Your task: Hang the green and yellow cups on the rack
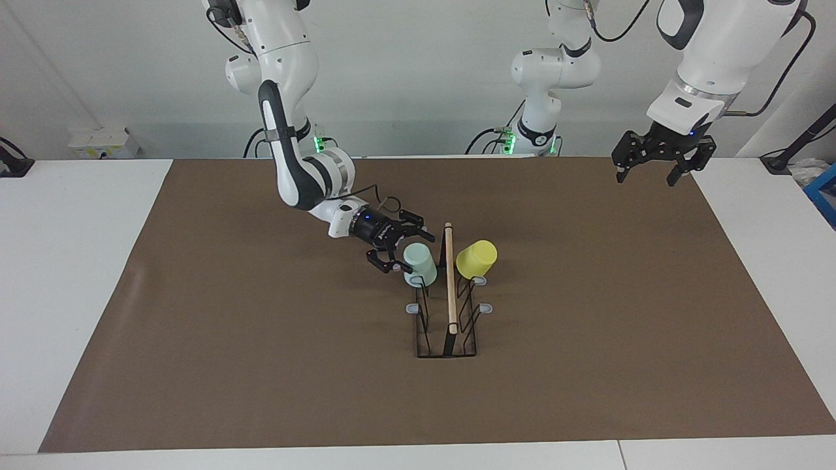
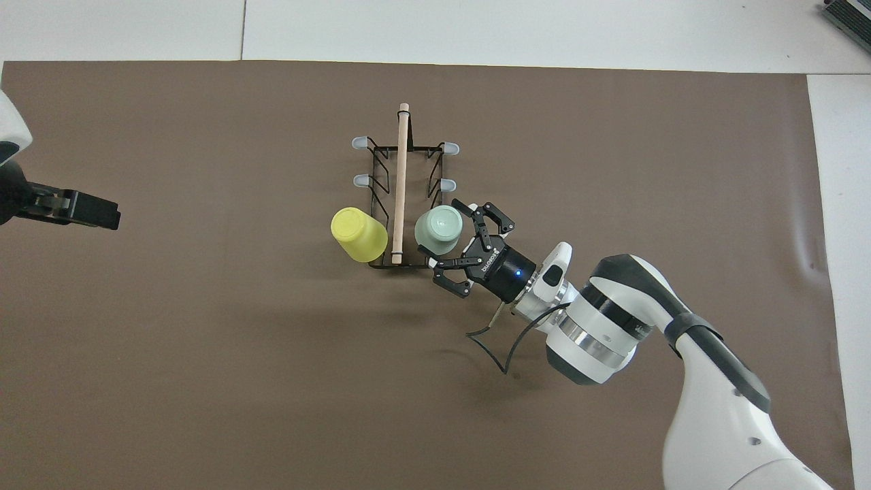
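Rack (image 1: 448, 307) at mid-table with 2 cups hung bottom-up on the prongs at its end nearest the robots, green cup (image 1: 419, 264) just beside the spread right gripper (image 1: 400, 251), yellow cup (image 1: 476, 258) toward the left arm's end; left gripper (image 1: 655, 172), fingers spread, waits raised.

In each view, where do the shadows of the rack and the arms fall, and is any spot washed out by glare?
Facing view: light is even, with only faint, soft shadows on the brown mat around the rack; no glare. Overhead view: a soft, blurred shadow of the right arm lies on the mat under it; the yellow cup and green cup show no bright glare.
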`<control>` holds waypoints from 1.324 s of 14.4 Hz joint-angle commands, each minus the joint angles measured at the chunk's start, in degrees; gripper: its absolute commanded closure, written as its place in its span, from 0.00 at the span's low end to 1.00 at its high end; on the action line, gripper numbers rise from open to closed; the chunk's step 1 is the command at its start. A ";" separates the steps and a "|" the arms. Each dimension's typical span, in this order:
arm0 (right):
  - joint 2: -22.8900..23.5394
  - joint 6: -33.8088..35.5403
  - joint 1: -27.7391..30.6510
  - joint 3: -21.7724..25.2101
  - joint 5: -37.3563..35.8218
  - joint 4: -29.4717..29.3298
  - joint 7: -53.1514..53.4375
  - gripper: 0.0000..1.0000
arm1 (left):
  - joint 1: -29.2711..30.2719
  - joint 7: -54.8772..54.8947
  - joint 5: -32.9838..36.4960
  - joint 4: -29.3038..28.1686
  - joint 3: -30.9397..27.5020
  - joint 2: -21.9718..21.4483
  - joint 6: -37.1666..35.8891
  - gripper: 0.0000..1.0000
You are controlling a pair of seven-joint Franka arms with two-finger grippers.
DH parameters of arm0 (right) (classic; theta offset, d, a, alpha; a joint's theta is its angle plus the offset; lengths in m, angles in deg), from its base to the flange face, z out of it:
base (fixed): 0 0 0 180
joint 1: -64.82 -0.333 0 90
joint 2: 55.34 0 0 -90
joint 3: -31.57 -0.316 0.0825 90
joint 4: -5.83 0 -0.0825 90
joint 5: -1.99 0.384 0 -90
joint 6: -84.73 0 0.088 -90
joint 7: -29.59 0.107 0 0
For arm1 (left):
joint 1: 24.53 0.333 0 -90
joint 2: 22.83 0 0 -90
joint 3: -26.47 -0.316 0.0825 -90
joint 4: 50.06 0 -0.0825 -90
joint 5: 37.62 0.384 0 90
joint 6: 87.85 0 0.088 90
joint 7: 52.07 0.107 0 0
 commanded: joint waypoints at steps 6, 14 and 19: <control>-0.74 -5.50 0.38 -0.74 3.74 1.07 -4.94 0.00 | 0.85 0.32 -0.10 -0.86 -0.03 -0.69 -1.50 0.00; -7.76 -20.88 5.03 -0.74 -13.55 0.81 -1.08 0.00 | 0.77 0.31 -0.10 -0.86 0.06 -0.61 -1.32 0.00; -8.91 -21.86 10.90 -0.39 -32.94 -1.55 -0.90 0.00 | 0.77 0.31 -0.10 -0.86 0.06 -0.61 -1.41 0.00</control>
